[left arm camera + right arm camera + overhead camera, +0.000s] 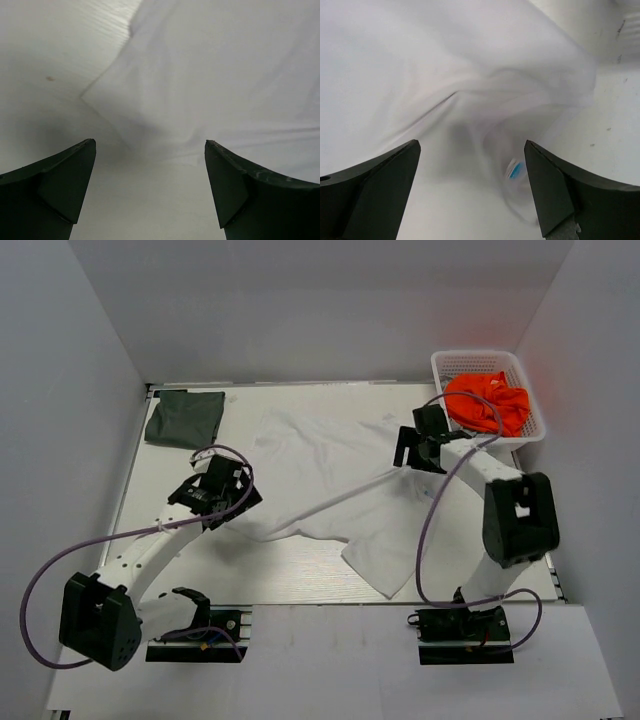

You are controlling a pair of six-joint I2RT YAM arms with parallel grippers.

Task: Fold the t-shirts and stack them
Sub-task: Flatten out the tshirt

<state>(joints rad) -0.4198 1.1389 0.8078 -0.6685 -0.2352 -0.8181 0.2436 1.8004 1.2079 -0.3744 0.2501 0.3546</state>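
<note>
Nearest the lens, in the wrist views: dark fingers (65,180) of the left gripper (150,145), spread wide and clamping nothing, poised above a pointed edge of the white t-shirt (215,75) and the pale table (45,45) beside it. Likewise the right gripper (472,145): parted, empty, low over rumpled white cloth, with the small blue hem tag (516,170) just inside its right-hand finger.

From above, at the near edge: two arm bases (465,632), side by side, trailing two purple cables (425,540) in wide loops. Across the middle of the table, the white t-shirt sprawled unfolded and creased, one long ridge of cloth running diagonally between the two grippers, one flap reaching toward the near edge. Left gripper at the shirt's left border; right gripper over its far-right part, near the basket (440,365).

In the far-left corner, well apart from the white shirt: the dark grey-green t-shirt (185,418), folded compact and flat.

In the far-right corner: a white mesh basket heaped with one orange garment (500,405), partly crossed in this view by the right arm's cable.

By count: two t-shirts on the table, one basket, one orange garment, two arms, two cables. Plain pale walls (320,310) on three sides.
</note>
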